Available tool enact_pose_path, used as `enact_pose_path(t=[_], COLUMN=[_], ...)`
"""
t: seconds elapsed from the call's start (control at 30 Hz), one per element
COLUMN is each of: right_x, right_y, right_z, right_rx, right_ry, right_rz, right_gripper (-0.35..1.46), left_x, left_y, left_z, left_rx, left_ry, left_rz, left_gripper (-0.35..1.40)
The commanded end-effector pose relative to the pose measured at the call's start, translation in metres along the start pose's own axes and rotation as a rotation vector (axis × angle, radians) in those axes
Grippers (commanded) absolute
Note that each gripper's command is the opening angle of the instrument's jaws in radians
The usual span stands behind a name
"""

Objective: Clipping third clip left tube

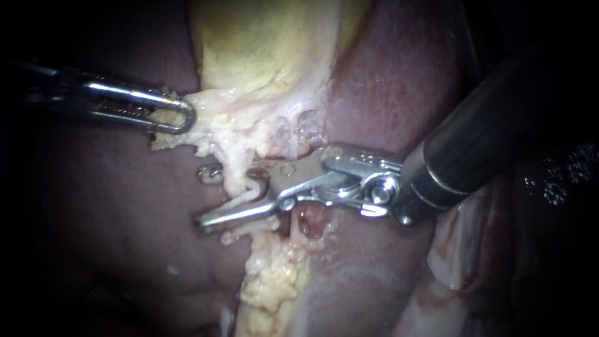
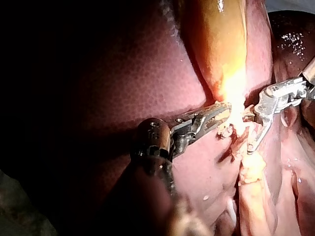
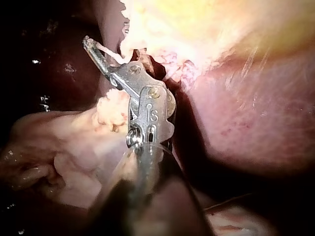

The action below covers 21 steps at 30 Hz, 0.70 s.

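- The left tube (image 1: 232, 182), a pale strand, runs down from the fatty tissue below the gallbladder (image 1: 262, 43) and passes between the two jaws of the right instrument (image 1: 203, 197).
- That pincer stands wide open, one jaw on each side of the tube, with a clear gap and no grip on it.
- The left instrument (image 1: 186, 117) has its pincer closed on the pale tissue (image 1: 218, 103) just above.
- Dark red liver (image 1: 387, 81) lies on both sides.
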Motion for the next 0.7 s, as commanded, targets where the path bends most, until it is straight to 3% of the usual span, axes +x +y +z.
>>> enact_pose_path(t=[0.03, 0.43, 0.7], right_x=[0.0004, 0.0038, 0.0040], right_y=[-0.0003, -0.0039, -0.0042], right_z=[-0.0002, -0.0005, -0.0006], right_rx=[0.003, 0.017, 0.019], right_ry=[0.000, 0.006, 0.006], right_rz=[0.002, 0.017, 0.018], right_gripper=[0.48, 0.46, 0.35], left_x=[0.0000, 0.0000, 0.0000], left_y=[0.0000, -0.0002, -0.0002], left_z=[0.0000, -0.0002, -0.0002], left_rx=[0.000, -0.003, -0.003], left_ry=[0.000, 0.002, 0.002], left_rz=[0.000, 0.000, 0.000], left_gripper=[-0.35, -0.35, -0.35])
